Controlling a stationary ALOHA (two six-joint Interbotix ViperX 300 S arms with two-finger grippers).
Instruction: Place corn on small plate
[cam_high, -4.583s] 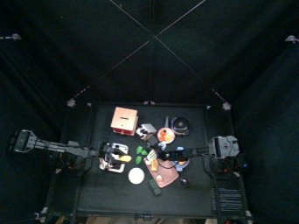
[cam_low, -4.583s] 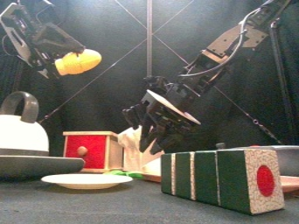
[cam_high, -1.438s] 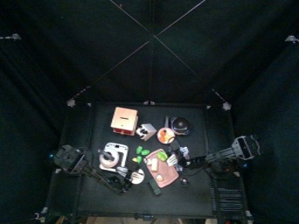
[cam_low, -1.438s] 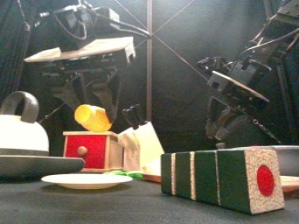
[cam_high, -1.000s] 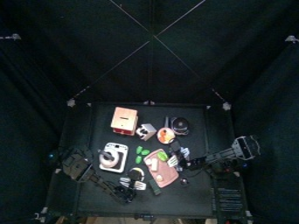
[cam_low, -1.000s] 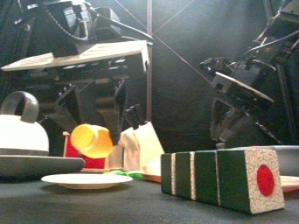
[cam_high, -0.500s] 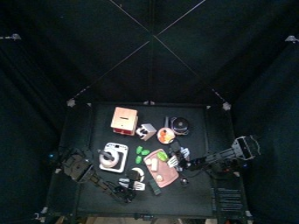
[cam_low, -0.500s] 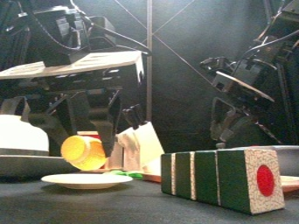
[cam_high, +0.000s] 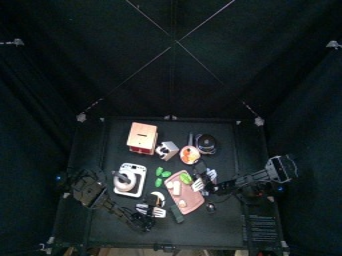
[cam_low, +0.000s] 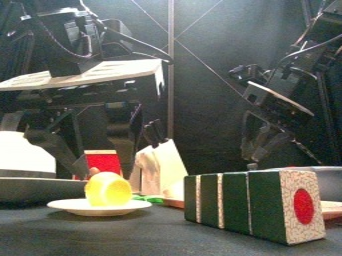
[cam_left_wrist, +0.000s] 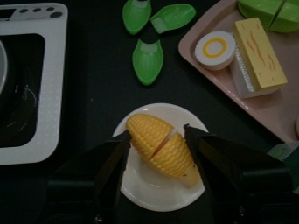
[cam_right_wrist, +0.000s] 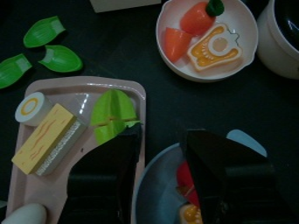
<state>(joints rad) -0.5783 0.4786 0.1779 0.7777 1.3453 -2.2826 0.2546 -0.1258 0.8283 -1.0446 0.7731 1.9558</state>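
The corn, a yellow cob, lies on the small white plate. My left gripper is low over the plate, with its jaws open. In the front view the corn rests on the plate under the left arm. In the top view the plate is near the table's front edge. My right gripper is open and empty. It hangs above the pinkish board, in the air on the right of the front view.
Green leaves lie beside the plate. The board carries an egg half and a yellow slab. A white stove is on the other side. A striped block stands at the front. A bowl of orange food is near the right gripper.
My left gripper has come down with the corn, from above the white stove onto the small plate. The right arm has moved.
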